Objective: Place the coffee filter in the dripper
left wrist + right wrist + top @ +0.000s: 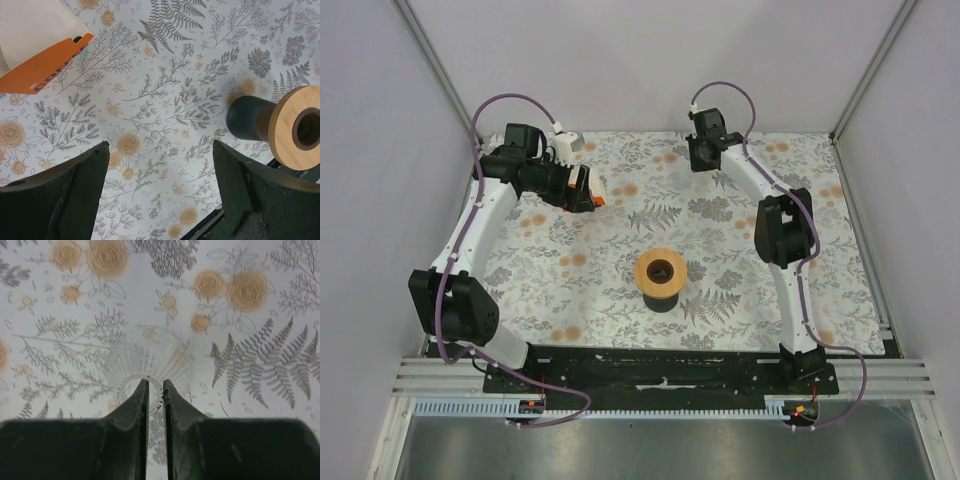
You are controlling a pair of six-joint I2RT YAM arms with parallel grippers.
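Blending into tablecloth (280, 300), coffee filter (150, 356) barely shows by right hand (155, 383).

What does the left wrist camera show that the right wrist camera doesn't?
Only left wrist: the round wooden-rimmed dripper with a dark base and the orange and white pack, beyond wide-open left fingers. Only right wrist: the thin white ribbed paper coffee filter, right fingers pinched on its rim. Both: the floral tablecloth.
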